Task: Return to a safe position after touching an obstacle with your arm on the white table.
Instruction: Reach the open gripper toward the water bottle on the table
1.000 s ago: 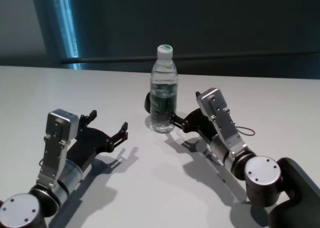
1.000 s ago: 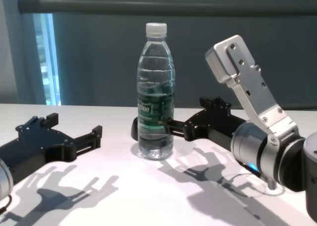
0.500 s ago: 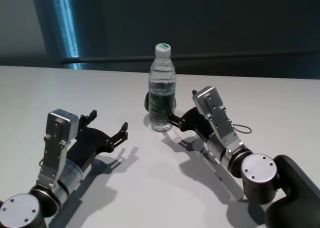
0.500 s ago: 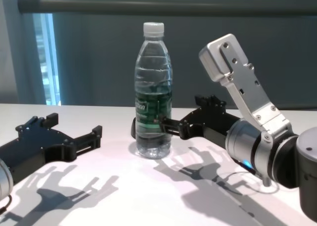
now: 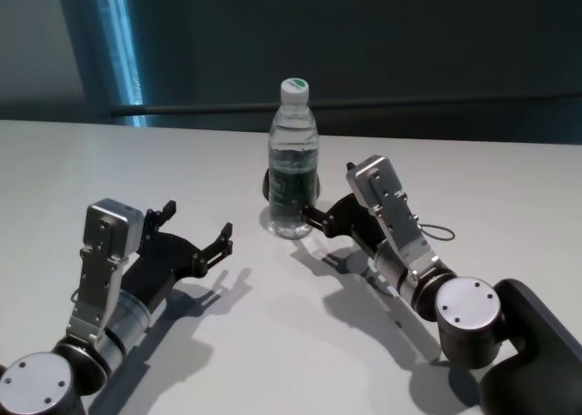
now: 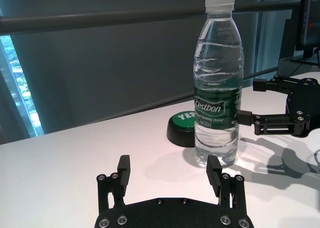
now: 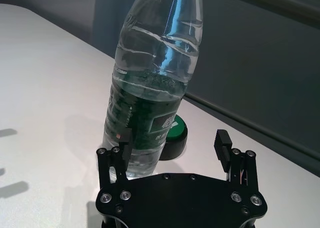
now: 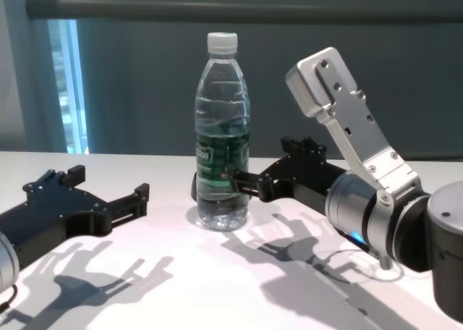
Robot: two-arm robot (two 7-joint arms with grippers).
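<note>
The obstacle, a clear water bottle (image 5: 293, 160) with a white cap and dark green label, stands upright on the white table (image 5: 273, 342). My right gripper (image 5: 326, 192) is open at the bottle's right side. One of its fingertips (image 8: 239, 178) touches the label band, and the other stands free behind. The right wrist view shows the bottle (image 7: 155, 78) just ahead of one finger, not between the two. My left gripper (image 5: 198, 219) rests open low over the table, left of the bottle and apart from it, with nothing in it.
A small black rounded lump with a green top (image 6: 181, 128) sits on the table right behind the bottle. A thin cable loop (image 5: 441, 235) lies beside my right forearm. A dark rail and a window run behind the table's far edge.
My right arm has moved left, and the bottle has slid a little to the left with the fingertip against it, staying upright. The left arm has not moved.
</note>
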